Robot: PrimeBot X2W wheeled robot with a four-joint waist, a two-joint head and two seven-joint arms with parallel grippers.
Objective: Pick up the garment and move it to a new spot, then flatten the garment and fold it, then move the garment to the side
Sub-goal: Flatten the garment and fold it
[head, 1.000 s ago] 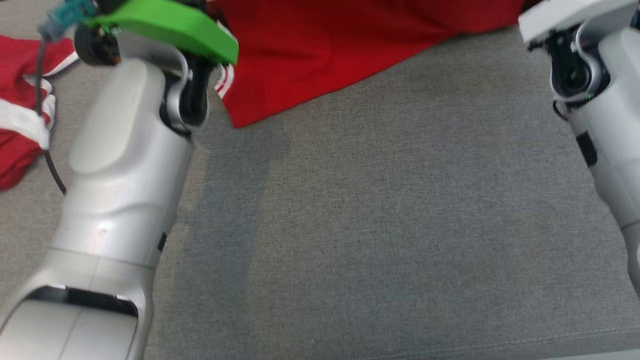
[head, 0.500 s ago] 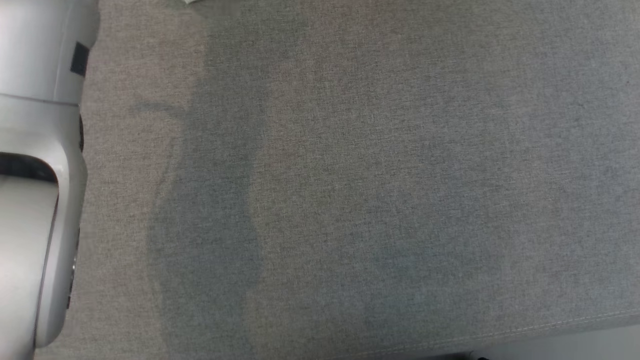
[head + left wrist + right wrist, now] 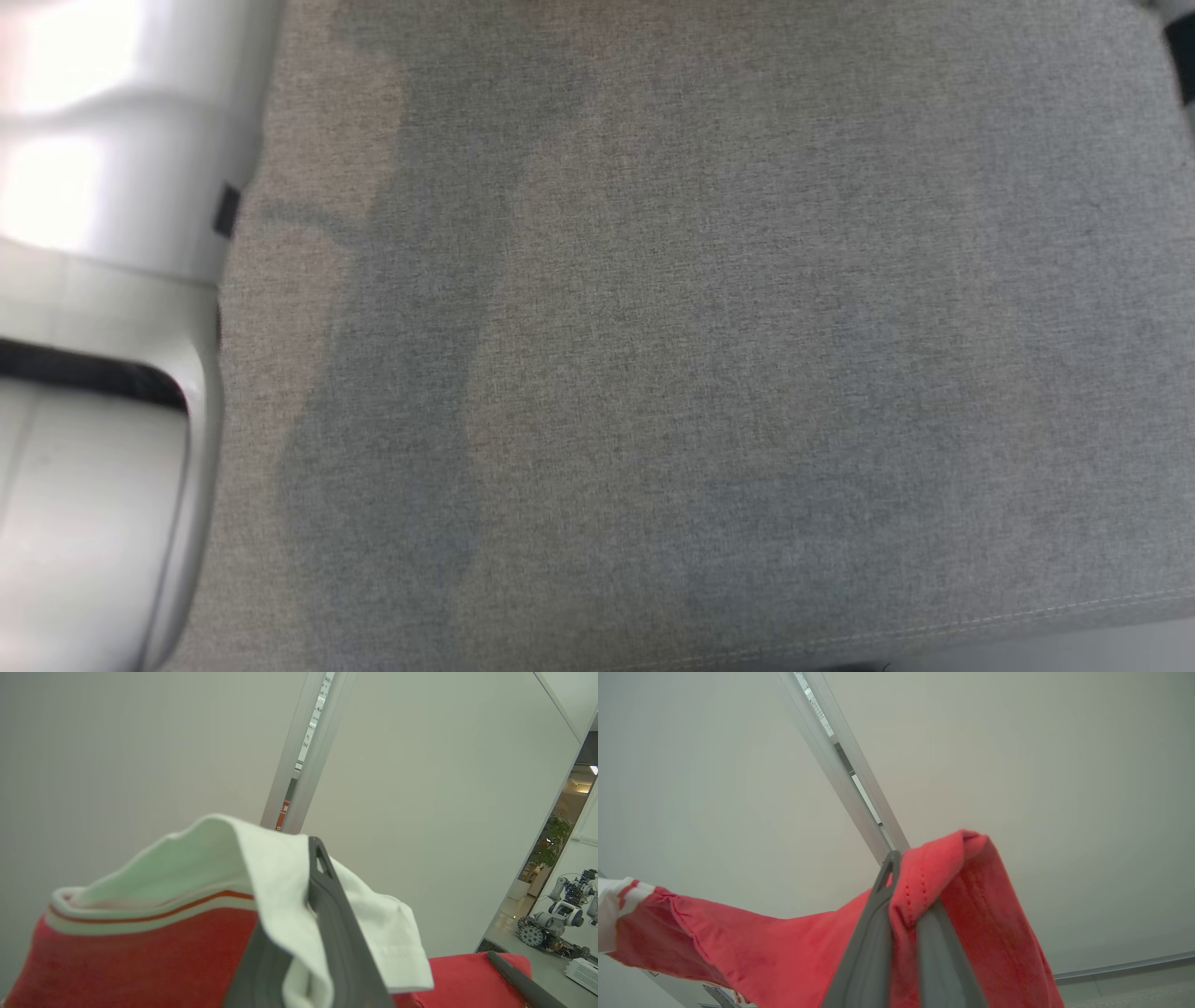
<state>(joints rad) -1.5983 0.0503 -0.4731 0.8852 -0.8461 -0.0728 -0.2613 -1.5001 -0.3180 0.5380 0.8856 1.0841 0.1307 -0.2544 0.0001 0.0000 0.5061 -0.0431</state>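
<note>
Left gripper (image 3: 314,865) and right gripper (image 3: 903,877) are clamping the garment (image 3: 761,952), cloth hiding fingertips; grey cushion (image 3: 709,355) is extending to its seamed edge.

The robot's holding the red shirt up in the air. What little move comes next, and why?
Probably lower both arms toward the grey fabric surface: the left gripper and right gripper each pinch the red-and-white knit garment aloft.

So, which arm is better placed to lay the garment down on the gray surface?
Left, probably. Its forearm hangs over the gray surface, and the left gripper is shut on the garment at its white edge. The right gripper grips a red edge too, so it must follow.
</note>
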